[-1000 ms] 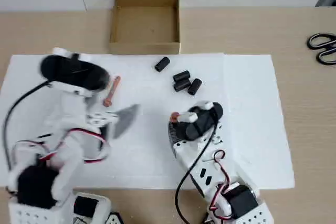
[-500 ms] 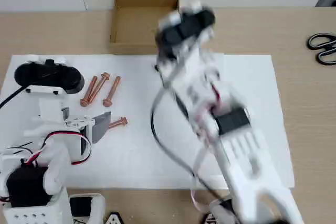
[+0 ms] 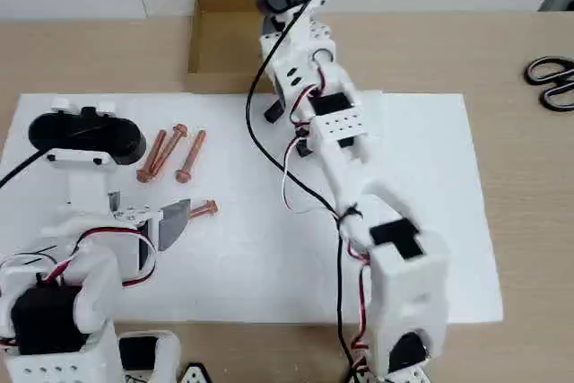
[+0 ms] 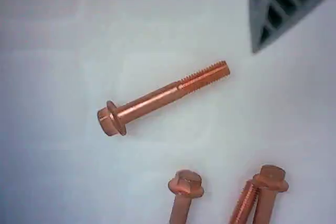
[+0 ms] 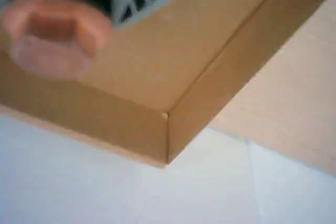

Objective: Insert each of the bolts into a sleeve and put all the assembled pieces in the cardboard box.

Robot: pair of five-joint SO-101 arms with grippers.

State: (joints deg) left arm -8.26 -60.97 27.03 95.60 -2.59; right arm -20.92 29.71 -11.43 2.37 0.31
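My right arm (image 3: 309,51) stretches across the sheet to the cardboard box (image 3: 247,82). In its wrist view my right gripper (image 5: 100,1) is shut on a copper bolt (image 5: 52,32) set in a black sleeve, held above the inside of the box (image 5: 105,129) near a corner. My left gripper (image 3: 166,221) is open and low over the white sheet, next to a single lying bolt (image 3: 204,210) (image 4: 163,98). Three more bolts (image 3: 170,152) lie side by side beyond it. Loose black sleeves (image 3: 272,114) peek out from under the right arm.
A white sheet (image 3: 430,221) covers the middle of the wooden table. Scissors (image 3: 549,81) lie at the far right edge. The right arm spans the sheet from front to back, hiding part of the sleeve group.
My right arm swung from the front centre of the sheet out to the box, carrying the bolt and sleeve. My left arm drew back to the left, uncovering the bolts.
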